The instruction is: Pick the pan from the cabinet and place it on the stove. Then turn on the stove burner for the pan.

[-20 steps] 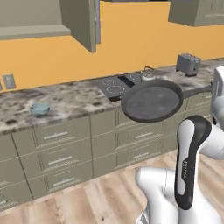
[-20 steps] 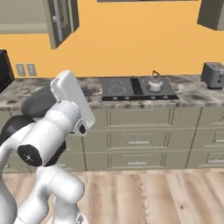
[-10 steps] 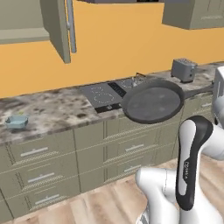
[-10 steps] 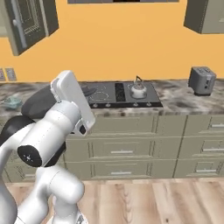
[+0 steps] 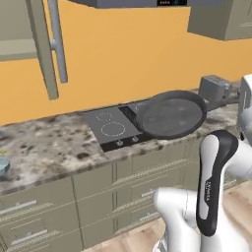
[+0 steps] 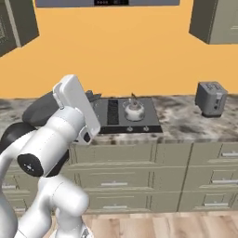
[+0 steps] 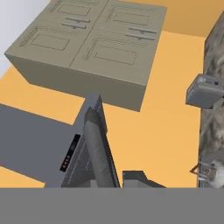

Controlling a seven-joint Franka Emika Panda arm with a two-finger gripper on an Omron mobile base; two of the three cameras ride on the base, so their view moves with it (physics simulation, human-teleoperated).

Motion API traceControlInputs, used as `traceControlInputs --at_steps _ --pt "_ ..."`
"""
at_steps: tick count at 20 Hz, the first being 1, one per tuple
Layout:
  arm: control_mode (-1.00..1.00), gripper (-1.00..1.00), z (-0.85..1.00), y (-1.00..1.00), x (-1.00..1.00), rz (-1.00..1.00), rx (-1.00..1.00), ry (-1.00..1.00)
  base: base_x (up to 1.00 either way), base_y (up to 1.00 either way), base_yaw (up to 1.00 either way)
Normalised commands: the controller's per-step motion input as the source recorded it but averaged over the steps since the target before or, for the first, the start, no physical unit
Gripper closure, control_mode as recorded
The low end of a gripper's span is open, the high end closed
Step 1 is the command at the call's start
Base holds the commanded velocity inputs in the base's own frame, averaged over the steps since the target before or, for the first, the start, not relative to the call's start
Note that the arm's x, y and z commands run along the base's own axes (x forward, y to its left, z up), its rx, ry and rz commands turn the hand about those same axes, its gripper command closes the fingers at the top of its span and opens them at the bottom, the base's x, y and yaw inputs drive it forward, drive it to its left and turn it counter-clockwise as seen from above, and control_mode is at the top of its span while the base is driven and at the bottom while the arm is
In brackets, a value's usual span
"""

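The pan [image 5: 172, 115], dark grey and round, hangs in the air tilted toward the camera. In the left base view it covers the right half of the stove [image 5: 106, 129]. Its long handle runs right into my gripper [image 5: 235, 101], which is shut on it. In the hand view the pan handle [image 7: 98, 153] rises from the bottom. Behind my forearm in the right base view, the pan [image 6: 39, 108] shows left of the stove [image 6: 114, 116]. A small burner ring [image 5: 104, 117] and a larger ring [image 5: 113, 129] are drawn in the black glass. The cabinet [image 5: 29, 47] stands open at upper left.
A kettle [image 6: 134, 110] sits on the right side of the stove, above the knobs [image 6: 145, 128] on its front strip. A toaster [image 6: 211, 97] stands on the speckled counter [image 6: 186, 123] to the right. A small bowl [image 5: 2, 165] lies at the far left. Drawers line the counter's front.
The whole picture has shifted: the base has driven, and the stove and counter now stand nearer and further left. The pan stays gripped in the same pose beside my arm.
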Motion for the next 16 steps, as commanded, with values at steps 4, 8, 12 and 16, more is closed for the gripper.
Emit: traceControlInputs --at_steps 4,8,12,16 --pt "1.0 1.0 0.0 0.0 0.0 0.0 0.0 0.0 0.81 -0.48 0.03" --pt "1.0 1.0 0.0 0.0 0.0 0.0 0.0 0.0 0.71 -0.43 0.05" --pt "1.0 1.0 0.0 0.0 0.0 0.0 0.0 0.0 0.65 -0.22 0.1" --pt "1.0 1.0 0.0 0.0 0.0 0.0 0.0 0.0 0.61 -0.05 0.14"
